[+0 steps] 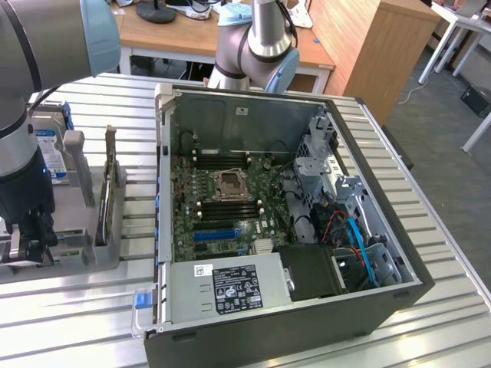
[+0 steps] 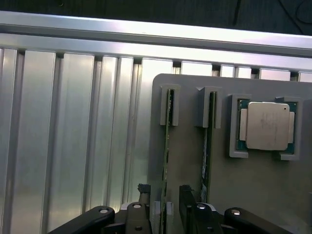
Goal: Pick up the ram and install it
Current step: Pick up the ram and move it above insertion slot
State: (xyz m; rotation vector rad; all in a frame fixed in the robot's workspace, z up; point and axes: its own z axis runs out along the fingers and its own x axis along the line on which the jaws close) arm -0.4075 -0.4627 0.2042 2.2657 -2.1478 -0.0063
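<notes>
the jaws stand apart, one on either side of the ram [image 2: 167, 141], whose long axis runs straight away between them.

This is a robotics lab in an office-like room: a robot arm [image 1: 261, 46] works over a ribbed aluminium tabletop [image 1: 77, 314] that carries an opened computer case [image 1: 230, 115] and a grey parts fixture [image 2: 263, 195], with wooden desks [image 1: 176, 34] and grey carpet [image 1: 437, 123] behind.
</notes>
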